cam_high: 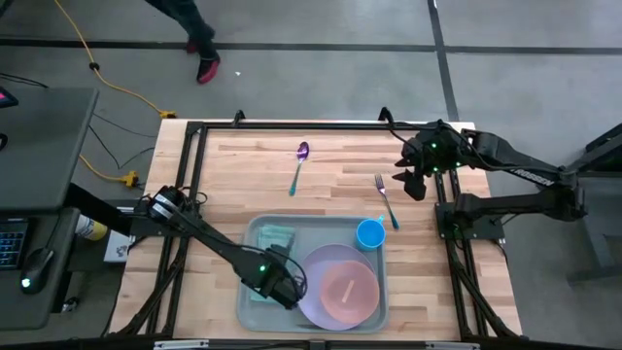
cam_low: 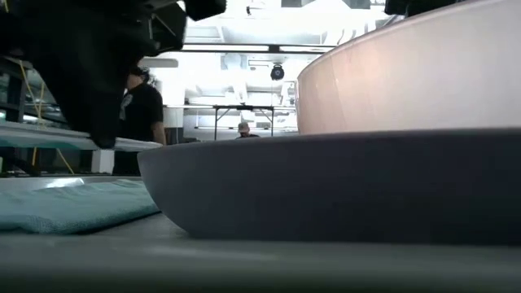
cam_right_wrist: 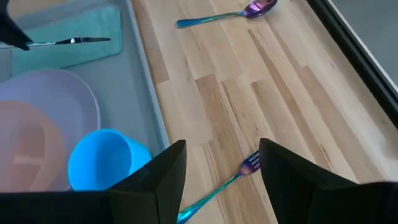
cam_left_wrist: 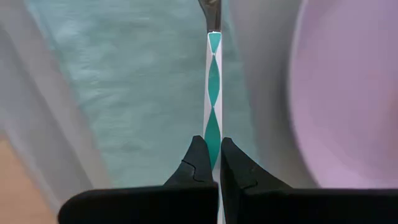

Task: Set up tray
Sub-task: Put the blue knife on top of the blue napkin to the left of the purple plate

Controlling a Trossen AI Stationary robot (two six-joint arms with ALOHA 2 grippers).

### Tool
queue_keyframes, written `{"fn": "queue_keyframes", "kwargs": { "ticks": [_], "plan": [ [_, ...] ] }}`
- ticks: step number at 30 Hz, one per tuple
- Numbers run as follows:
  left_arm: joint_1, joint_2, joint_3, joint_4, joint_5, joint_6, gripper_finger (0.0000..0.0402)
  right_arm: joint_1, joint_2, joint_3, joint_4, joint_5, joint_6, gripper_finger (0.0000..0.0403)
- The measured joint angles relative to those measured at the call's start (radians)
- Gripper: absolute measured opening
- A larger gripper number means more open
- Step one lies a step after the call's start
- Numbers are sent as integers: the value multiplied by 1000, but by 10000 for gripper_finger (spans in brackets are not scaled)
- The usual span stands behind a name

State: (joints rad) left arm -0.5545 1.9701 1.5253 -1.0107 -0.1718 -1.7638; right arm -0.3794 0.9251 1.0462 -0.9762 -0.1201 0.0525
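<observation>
Right against the low camera sits the lavender plate [cam_low: 342, 191], its rim filling my view and hiding most of what lies beyond. From above I see the worktop [cam_high: 330, 160], pale wood inside a black frame, with bare room across its far half. At its near edge sits the tray [cam_high: 255, 301], grey-green with a raised rim, running almost to the worktop's front edge. On it the plate takes the right part and carries a round peach dish. A blue cup [cam_high: 370, 234] stands in the tray's far right corner, and a teal napkin [cam_high: 273, 239] lies along the left side.

My left gripper [cam_high: 284, 289] is low over the tray between napkin and plate, clamped tight on the teal-and-white handle of a knife [cam_left_wrist: 213, 93]; the blade end is cut off in the wrist view. My right gripper [cam_right_wrist: 221, 165] hangs with jaws part open and nothing between them, above the worktop's far right, near a fork [cam_high: 386, 198] lying just outside the tray. A purple spoon [cam_high: 300, 162] lies well apart, toward the far middle.
</observation>
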Motion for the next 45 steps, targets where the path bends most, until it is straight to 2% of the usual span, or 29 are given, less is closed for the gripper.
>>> {"fn": "queue_keyframes", "kwargs": {
  "ticks": [3,5,12,14,17,23,25,38,45],
  "plan": [
    [11,9,8,19,8,-3,24,0,-19,0,-9,-11,-34,179],
    [26,13,27,-35,26,-5,24,0,-36,0,-11,-27,-55,179],
    [74,64,141,-71,60,-4,24,0,-113,0,-24,-54,-103,179],
    [72,95,179,-159,93,-5,23,0,-131,0,-22,-53,-105,179],
    [75,148,244,-173,135,-6,23,0,-152,0,-19,-53,-106,179],
    [94,222,337,-309,165,-11,23,3,-171,0,-18,-64,-105,179],
    [104,225,346,-275,166,-11,23,3,-172,0,-24,-66,-105,179],
    [124,227,344,-335,159,-12,23,3,-174,0,-34,-67,-104,179],
    [122,252,346,-297,190,-11,22,3,-174,0,-34,-66,-103,179]
  ]
}}
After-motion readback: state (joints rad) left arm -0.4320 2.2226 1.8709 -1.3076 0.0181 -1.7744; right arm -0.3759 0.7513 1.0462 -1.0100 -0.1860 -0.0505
